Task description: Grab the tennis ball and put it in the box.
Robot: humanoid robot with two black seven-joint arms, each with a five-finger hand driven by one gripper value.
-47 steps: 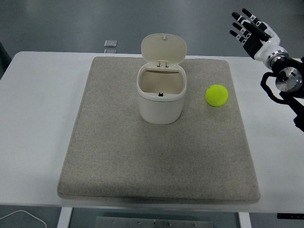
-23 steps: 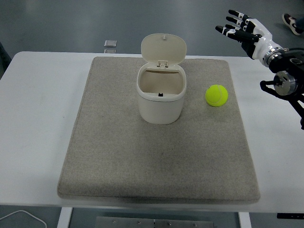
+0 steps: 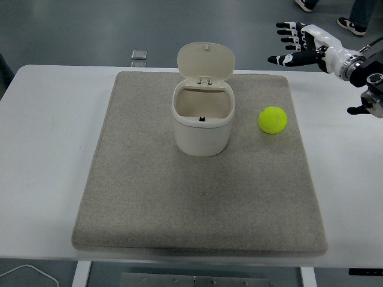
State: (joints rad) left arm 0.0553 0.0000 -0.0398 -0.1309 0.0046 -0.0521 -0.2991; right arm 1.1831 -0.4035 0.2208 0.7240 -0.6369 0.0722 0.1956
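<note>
Ball is that bright yellow-green, nothing else on the table comes close to it. Box is plain cream, lid and all, bit darker tan inside. Mat is a flat grey-beige felt, no pattern. Table itself is white. Right robot hand near the far right corner is black fingers with a white back and silvery wrist.
</note>
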